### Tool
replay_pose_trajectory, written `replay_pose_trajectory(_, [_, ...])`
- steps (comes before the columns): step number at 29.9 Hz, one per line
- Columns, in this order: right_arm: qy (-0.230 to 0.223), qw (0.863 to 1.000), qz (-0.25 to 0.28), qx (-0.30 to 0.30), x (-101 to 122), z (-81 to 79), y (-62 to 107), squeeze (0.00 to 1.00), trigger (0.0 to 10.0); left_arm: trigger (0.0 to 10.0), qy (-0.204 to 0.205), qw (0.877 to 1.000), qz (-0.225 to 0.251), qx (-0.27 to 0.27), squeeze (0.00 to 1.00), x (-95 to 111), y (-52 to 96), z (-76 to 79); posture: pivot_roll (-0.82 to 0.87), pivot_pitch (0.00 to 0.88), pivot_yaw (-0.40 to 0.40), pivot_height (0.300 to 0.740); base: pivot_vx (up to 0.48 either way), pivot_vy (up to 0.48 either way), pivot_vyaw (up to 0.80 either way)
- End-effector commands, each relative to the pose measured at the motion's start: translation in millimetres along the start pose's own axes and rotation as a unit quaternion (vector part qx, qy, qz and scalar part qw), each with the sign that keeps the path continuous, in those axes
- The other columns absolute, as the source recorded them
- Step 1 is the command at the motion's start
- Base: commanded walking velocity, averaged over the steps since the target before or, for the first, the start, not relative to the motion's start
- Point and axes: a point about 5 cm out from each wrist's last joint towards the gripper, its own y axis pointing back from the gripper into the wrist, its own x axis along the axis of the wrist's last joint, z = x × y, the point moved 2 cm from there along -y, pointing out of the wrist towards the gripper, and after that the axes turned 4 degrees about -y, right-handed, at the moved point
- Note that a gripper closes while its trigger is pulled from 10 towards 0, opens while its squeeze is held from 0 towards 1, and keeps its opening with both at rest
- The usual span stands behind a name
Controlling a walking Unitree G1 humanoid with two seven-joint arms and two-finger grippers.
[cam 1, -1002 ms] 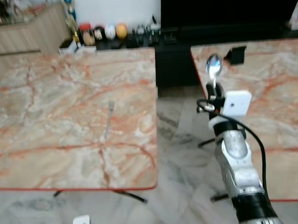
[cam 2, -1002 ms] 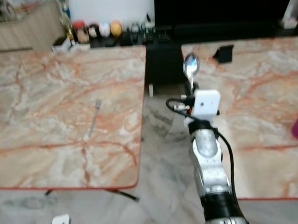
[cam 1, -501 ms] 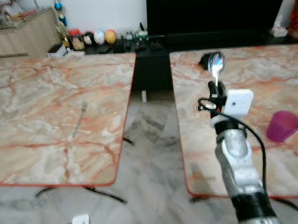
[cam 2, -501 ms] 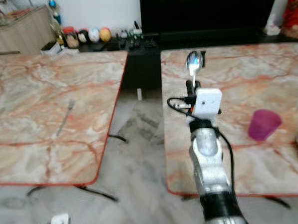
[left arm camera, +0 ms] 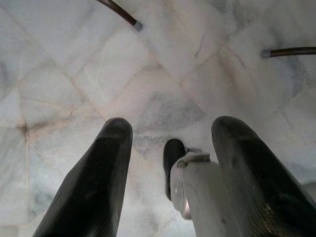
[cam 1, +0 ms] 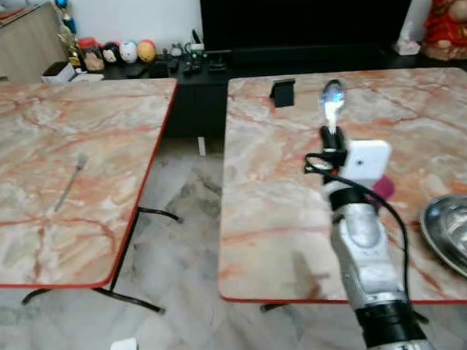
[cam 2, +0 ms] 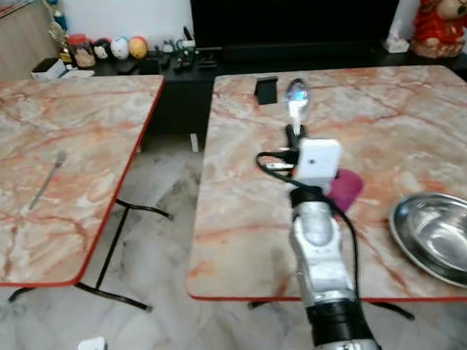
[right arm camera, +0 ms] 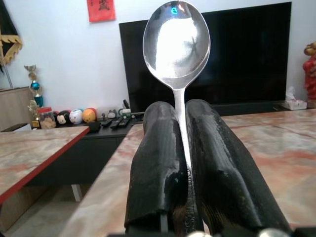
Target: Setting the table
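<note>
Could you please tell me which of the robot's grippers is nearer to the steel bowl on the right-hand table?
Right. The right gripper, holding a spoon, is raised over that table beside the steel bowl; the left gripper hangs over the floor.

The spoon (right arm camera: 176, 42) is showing polished metal, its bowl glaring mirror-bright, while the right gripper (right arm camera: 180, 148) clamping its stem is looking like matt black rubber, slightly scuffed. Both tables (cam 1: 281, 188) are carrying a smooth marble-look top, pink and orange veined, with a thin red edge. The bowl (cam 2: 440, 238) is gleaming as brushed steel. The cup (cam 2: 346, 189) is looking like matt magenta plastic. The fork (cam 1: 71, 182) is lying dull grey metal. The floor (left arm camera: 148, 89) is shining as glossy grey-white marble tile under the left gripper (left arm camera: 170, 163).
</note>
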Motion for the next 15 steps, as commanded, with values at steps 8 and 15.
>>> replay_pose_trajectory(8, [0.003,1.0,0.012,-0.014,7.6,7.8,-4.3,0.0,10.0,10.0,0.004,1.0,-0.004,-0.001,0.0,-2.8,0.3,1.8,-0.12,0.0,0.059,0.74,0.0,-0.355,0.0])
replay_pose_trajectory(15, [0.005,1.0,0.016,-0.02,9.4,11.1,-4.3,0.0,10.0,10.0,0.005,1.0,-0.005,-0.001,0.0,-2.4,0.2,1.3,-0.12,0.0,0.063,0.74,0.0,-0.356,0.0])
